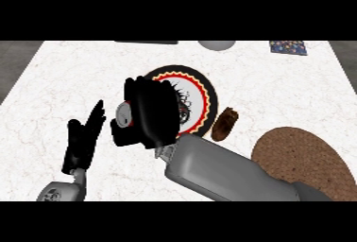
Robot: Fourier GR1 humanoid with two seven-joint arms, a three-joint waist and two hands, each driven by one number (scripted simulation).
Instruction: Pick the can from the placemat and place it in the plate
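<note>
My right hand (152, 116) is curled round the can (124, 115); only the can's silver end shows at the hand's left side. Hand and can hang over the left part of the plate (203, 92), a white plate with a black, red and yellow rim that the hand largely covers. The round brown placemat (301, 158) lies at the lower right with nothing on it, partly behind my right forearm. At the lower left my left hand (83, 137) rests open with its fingers up.
A brown bread-like piece (225, 124) lies on the counter between the plate and the placemat. Along the counter's far edge are a grey bowl (217, 45), a patterned dark square (289, 47) and a dark flat thing (146, 42).
</note>
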